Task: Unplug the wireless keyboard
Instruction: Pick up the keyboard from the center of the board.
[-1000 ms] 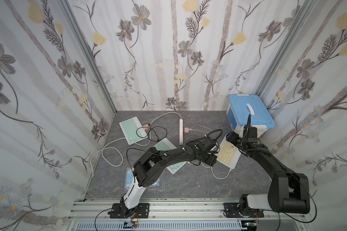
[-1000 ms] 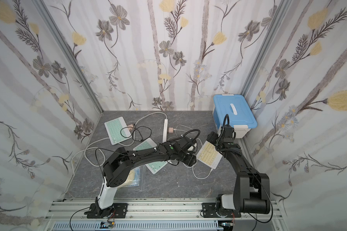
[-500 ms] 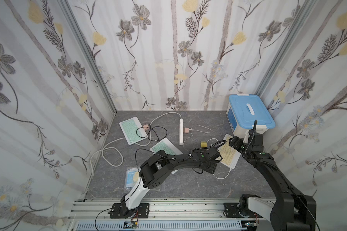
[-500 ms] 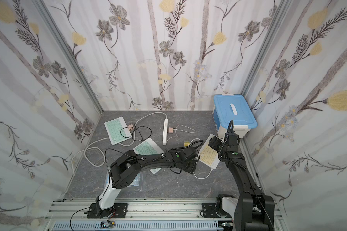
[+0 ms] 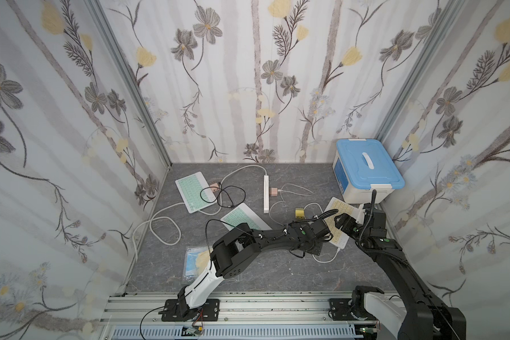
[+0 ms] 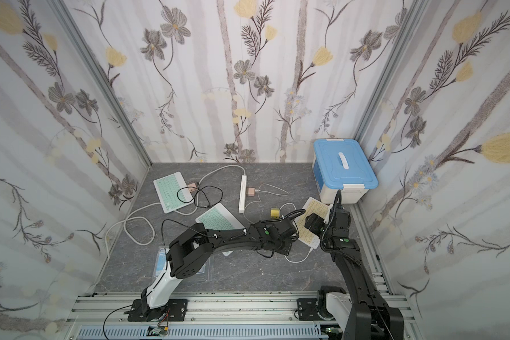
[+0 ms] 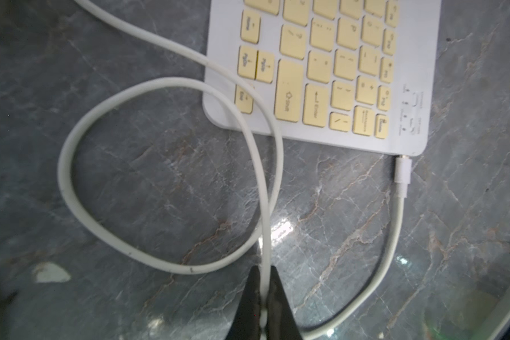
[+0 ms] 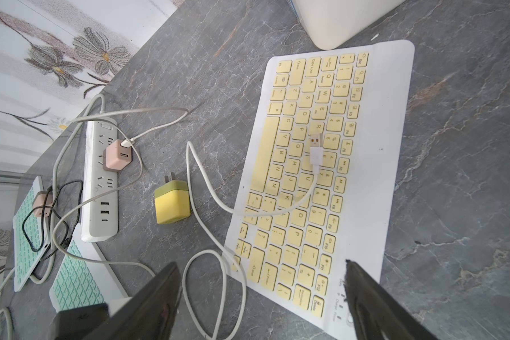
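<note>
The wireless keyboard (image 5: 340,210), white with yellow keys, lies flat by the blue box in both top views. A white cable (image 7: 71,176) loops beside it. The cable's small plug (image 7: 402,173) sits in the keyboard's (image 7: 321,73) corner port. Its USB end (image 8: 316,144) rests loose on the keys. My left gripper (image 7: 264,282) is shut on the cable a short way from the keyboard's near edge. My right gripper (image 8: 259,263) hangs open over the keyboard's (image 8: 365,176) near end and holds nothing.
A blue-lidded box (image 5: 365,170) stands at the back right. A yellow charger (image 8: 172,203) lies beside a white power strip (image 8: 99,188) that carries a pink adapter (image 8: 117,154). Two green keyboards (image 5: 193,191) (image 5: 242,217) and tangled cables fill the left. A plastic pouch (image 5: 195,260) lies near the front.
My left gripper has moved toward the front along the keyboard's edge and closed on the white cable. The right gripper has drawn back a little and stayed open.
</note>
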Action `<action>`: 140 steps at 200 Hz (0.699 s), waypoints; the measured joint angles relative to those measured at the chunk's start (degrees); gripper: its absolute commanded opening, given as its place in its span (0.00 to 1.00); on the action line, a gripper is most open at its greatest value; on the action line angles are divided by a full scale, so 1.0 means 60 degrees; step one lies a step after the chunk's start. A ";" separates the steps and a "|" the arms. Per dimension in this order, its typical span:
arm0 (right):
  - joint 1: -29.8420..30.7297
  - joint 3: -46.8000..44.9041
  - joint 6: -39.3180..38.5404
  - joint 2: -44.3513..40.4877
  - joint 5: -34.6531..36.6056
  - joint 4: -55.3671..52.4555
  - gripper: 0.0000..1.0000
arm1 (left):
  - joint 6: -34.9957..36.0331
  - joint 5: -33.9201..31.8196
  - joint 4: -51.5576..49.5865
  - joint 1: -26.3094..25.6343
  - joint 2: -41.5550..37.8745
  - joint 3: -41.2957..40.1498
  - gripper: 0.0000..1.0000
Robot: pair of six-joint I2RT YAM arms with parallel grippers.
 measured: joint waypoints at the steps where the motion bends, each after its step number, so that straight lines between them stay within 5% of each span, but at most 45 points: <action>1: -0.0007 -0.0004 0.0015 -0.0007 -0.0007 -0.0004 0.88 | -0.0004 0.0000 0.0004 0.0000 -0.0007 0.0007 0.00; 140: -0.2943 -0.2484 0.0820 -0.0419 -0.3096 0.0419 0.89 | 0.0087 0.1104 -0.0288 0.0324 -0.0721 0.2488 0.00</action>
